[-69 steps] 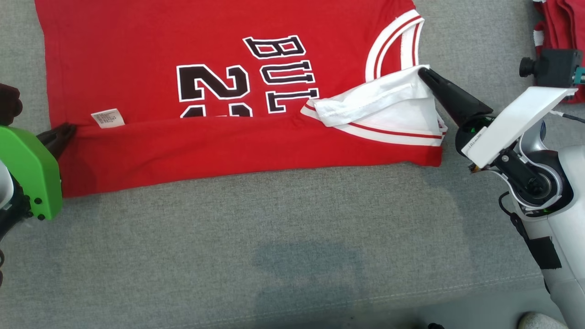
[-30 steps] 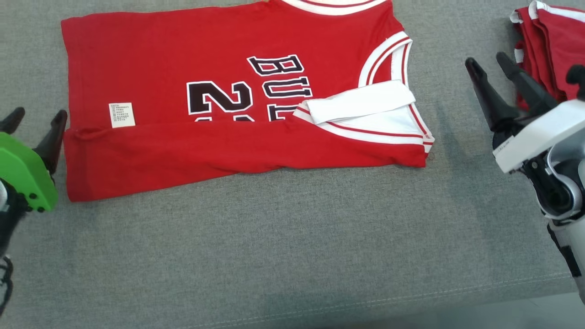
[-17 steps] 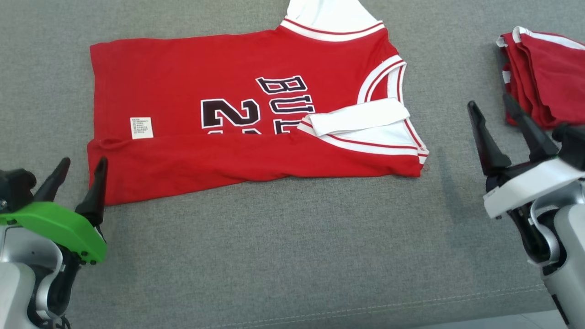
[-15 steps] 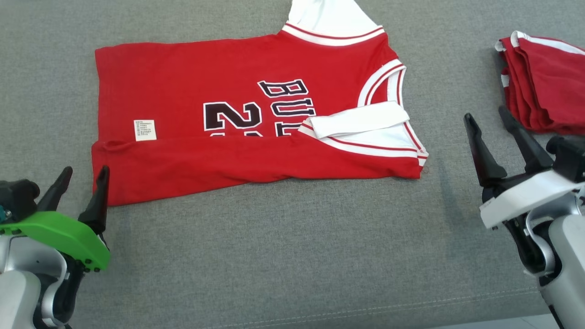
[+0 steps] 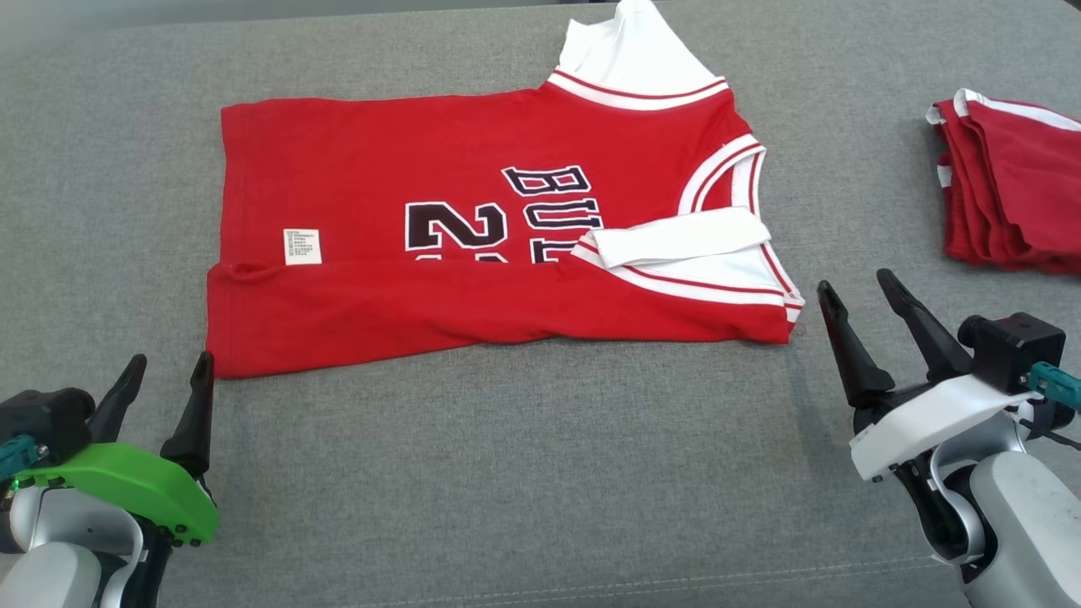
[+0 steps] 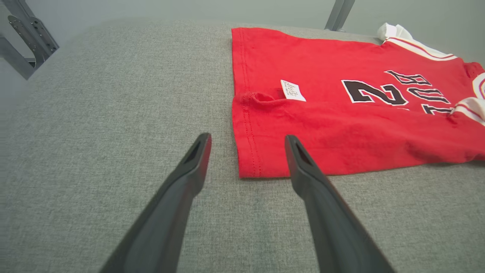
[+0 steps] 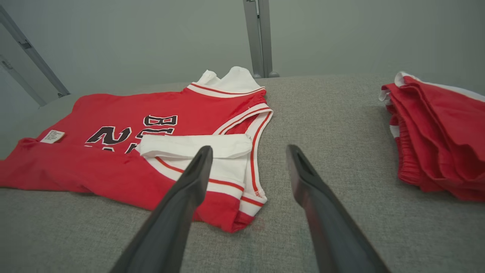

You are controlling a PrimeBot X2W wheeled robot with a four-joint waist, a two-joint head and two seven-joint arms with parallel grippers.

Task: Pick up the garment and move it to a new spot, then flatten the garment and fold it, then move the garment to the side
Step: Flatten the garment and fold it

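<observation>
With the jersey (image 5: 422, 194) flat on the table (image 5: 524, 473), its near edge already folded over, we seem mid-fold, our left pincer (image 5: 169, 359) and right pincer (image 5: 854, 281) wide and empty by its near corners; next, we likely grip the near corners.

Ahead of your green-shelled left gripper (image 5: 170, 358) you see a red garment (image 5: 380, 160) with black, white-edged lettering (image 5: 456, 226), white trim (image 5: 633, 89) striped red, and a white label (image 5: 301, 247). Right of your white-shelled right gripper (image 5: 853, 279) lies a red, white-trimmed pile (image 5: 1013, 194) on heathered grey cloth (image 5: 524, 464).
</observation>
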